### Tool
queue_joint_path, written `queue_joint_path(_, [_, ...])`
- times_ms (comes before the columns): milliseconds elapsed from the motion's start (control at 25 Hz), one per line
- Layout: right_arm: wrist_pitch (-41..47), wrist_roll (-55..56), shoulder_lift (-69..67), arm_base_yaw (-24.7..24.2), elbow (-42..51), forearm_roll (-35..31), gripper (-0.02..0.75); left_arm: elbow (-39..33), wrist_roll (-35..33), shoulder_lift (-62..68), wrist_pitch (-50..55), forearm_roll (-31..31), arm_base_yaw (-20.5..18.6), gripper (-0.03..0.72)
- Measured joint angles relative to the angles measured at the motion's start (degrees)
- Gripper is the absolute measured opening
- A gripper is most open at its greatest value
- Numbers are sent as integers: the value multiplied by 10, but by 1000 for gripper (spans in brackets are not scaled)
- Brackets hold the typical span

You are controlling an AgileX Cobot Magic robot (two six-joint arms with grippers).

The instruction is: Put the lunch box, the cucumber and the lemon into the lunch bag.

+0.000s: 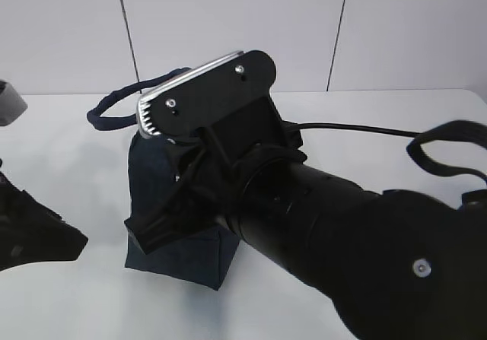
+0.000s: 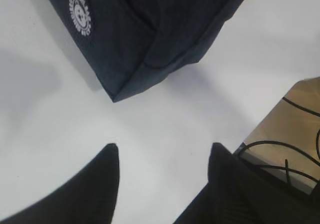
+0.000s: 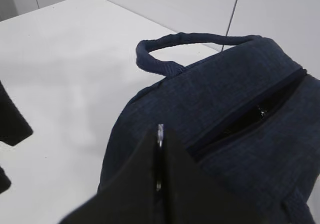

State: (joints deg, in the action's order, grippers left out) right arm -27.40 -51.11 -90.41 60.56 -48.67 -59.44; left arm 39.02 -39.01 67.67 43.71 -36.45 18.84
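Worktop (image 1: 68,150): white, flat, smooth surface.
Lunch bag (image 1: 148,165): dark navy fabric, standing directly on the worktop, left of centre.
Cable (image 1: 358,128): black, running along the right arm above the worktop.

The right arm (image 1: 327,218) reaches across the navy lunch bag (image 1: 156,184) on the white table (image 1: 76,294).

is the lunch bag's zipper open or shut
Partly open at least: in the right wrist view the lunch bag shows a dark gap along its top zipper. The rest is hidden by the right tool.
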Motion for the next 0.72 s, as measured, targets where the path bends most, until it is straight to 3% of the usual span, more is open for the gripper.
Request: queue_joint_path(720, [0, -2, 0, 0, -7, -3, -13, 0, -330, 99, -99, -276, 0, 413])
